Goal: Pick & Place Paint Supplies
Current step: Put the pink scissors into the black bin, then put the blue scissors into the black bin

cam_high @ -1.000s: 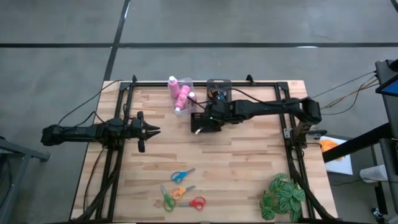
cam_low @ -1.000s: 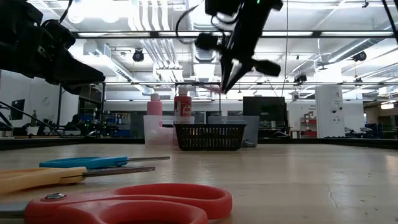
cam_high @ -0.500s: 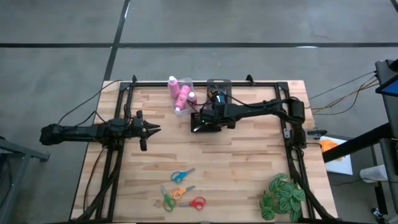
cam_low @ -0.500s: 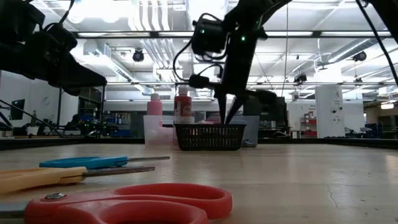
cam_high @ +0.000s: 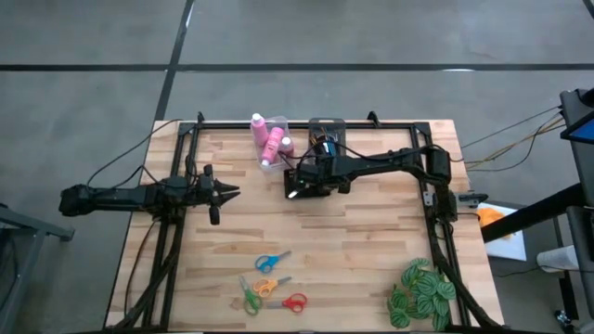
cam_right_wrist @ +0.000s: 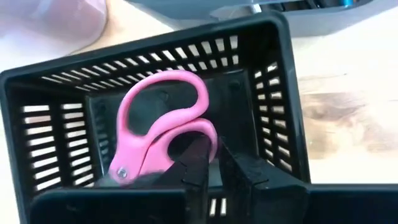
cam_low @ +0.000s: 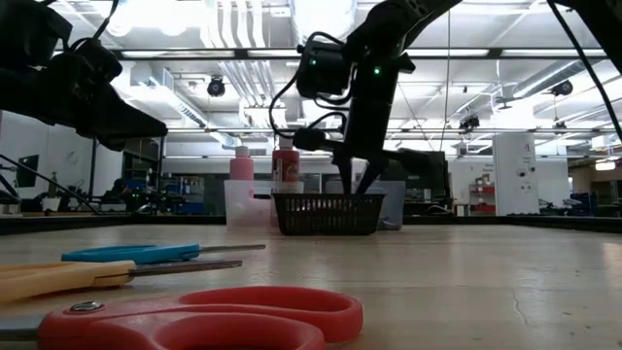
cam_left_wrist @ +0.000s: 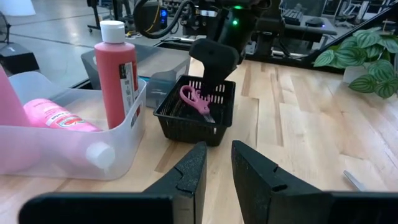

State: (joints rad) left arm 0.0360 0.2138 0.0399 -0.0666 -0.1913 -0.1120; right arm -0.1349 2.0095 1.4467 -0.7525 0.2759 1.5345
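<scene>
My right gripper [cam_right_wrist: 216, 146] reaches down into a black slotted basket [cam_low: 328, 216] at the table's far middle, shut on pink scissors [cam_right_wrist: 158, 134]. To the left of the basket, a clear bin [cam_high: 269, 144] holds pink bottles with white caps [cam_left_wrist: 118, 74]. Several loose scissors lie near the front edge: blue [cam_high: 272, 262], orange [cam_high: 269, 286], green [cam_high: 251, 299] and red [cam_high: 293, 301]. My left gripper [cam_high: 234, 193] waits at the table's left, open and empty, pointing toward the basket. My right gripper pinches the rim of one pink handle loop [cam_right_wrist: 208, 132] between its two fingers. The fingers come from above, pointing steeply down into the basket. The scissors sit tilted inside the basket, handles up; the blade end points toward the table's near side.
A grey bin [cam_high: 327, 132] with thin brushes stands just behind the basket at the far edge. A green leafy plant [cam_high: 422, 292] sits at the near right corner. Bare wood lies between the basket and the loose scissors.
My right gripper has gone down from above the basket into it, carrying the pink scissors, and has rolled somewhat about its wrist. Most of the drop came early in that second. The scissors now sit inside the basket.
</scene>
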